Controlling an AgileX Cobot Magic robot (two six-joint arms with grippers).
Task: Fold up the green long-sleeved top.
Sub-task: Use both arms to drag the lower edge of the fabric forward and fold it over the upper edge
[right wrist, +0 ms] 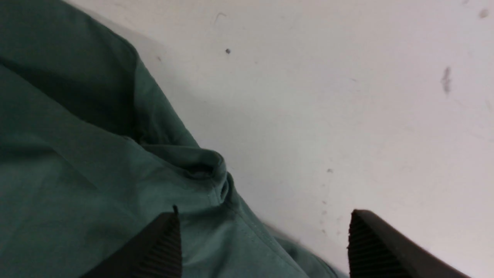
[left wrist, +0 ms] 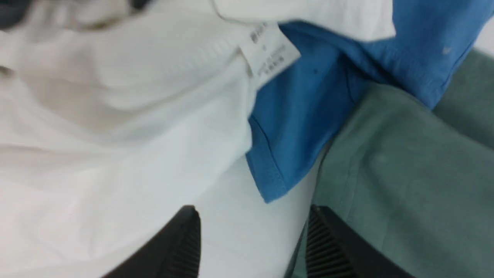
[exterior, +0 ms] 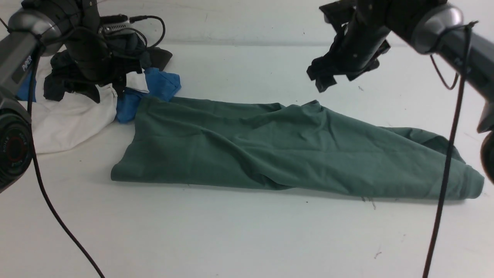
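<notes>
The green long-sleeved top [exterior: 285, 150] lies folded lengthwise in a long band across the white table, wrinkled in the middle; its neck, tag and logo are hidden. My left gripper [exterior: 98, 87] hangs above the clothes pile at the top's far left end; in the left wrist view [left wrist: 252, 239] it is open and empty over bare table beside the green cloth [left wrist: 405, 170]. My right gripper [exterior: 328, 79] hovers above the top's far edge; in the right wrist view [right wrist: 264, 243] it is open and empty over a green hem fold [right wrist: 208, 170].
A pile of clothes sits at the far left: a white garment [exterior: 69, 119] with a tag [left wrist: 270, 54], a blue shirt [exterior: 154, 90] and a dark charcoal garment [exterior: 65, 77]. Black cables [exterior: 447, 154] hang across the front of the view.
</notes>
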